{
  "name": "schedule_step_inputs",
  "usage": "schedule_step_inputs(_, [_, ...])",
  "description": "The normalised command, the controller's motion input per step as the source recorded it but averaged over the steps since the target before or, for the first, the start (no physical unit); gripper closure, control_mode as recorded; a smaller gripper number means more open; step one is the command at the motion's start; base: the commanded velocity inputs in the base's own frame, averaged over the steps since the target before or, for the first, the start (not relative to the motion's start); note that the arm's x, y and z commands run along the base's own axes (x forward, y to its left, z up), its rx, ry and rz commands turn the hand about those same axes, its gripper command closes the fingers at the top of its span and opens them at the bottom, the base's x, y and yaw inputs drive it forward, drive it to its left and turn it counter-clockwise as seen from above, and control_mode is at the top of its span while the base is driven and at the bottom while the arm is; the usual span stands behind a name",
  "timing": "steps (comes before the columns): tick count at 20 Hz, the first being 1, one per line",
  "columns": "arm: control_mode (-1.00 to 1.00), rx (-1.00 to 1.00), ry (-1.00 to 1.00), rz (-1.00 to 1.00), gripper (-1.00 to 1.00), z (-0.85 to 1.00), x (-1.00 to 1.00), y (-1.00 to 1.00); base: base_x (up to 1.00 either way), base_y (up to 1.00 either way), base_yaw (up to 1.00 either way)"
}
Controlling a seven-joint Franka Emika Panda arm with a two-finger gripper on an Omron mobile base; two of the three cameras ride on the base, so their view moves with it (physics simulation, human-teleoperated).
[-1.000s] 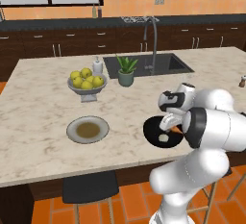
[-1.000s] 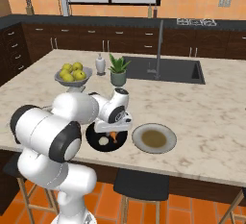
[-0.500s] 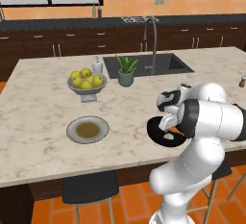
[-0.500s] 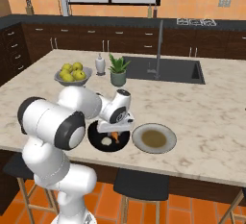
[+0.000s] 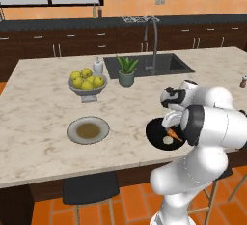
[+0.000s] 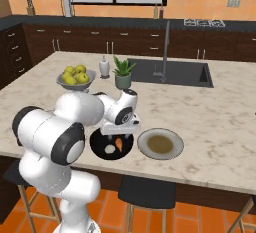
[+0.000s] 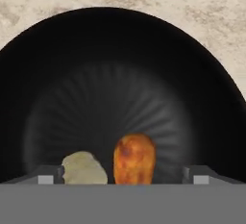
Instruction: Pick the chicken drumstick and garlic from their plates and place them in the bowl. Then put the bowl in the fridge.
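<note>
pincer point(image 7: 123, 177) spread open over bowl point(image 7: 120, 69) | garlic point(image 7: 84, 168) beside drumstick point(image 7: 134, 158) inside | no writing legible

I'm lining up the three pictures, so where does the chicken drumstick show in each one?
Left base view: drumstick lower right, inside the black bowl.
Right base view: drumstick left of center, inside the bowl.
Hand view: drumstick bottom center.
Shared landmark: garlic beside it.

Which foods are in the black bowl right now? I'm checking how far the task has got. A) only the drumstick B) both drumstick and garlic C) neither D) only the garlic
B: the hand view shows the drumstick and the garlic lying side by side inside the bowl.
</note>
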Motion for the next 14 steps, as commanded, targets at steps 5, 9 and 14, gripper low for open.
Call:
schedule_step_inputs(5, [-1.0,0.0,-0.09,0.0,-1.0,0.57,-0.64,0.26,0.0,0.0,0.0])
schedule_step_inputs(9, [-1.0,0.0,-0.04,-0.05,-1.0,0.44,-0.77,0.36,0.0,0.0,0.0])
schedule_step_inputs(14, [-1.0,0.0,-0.04,-0.1,-1.0,0.3,-0.81,0.38,0.0,0.0,0.0])
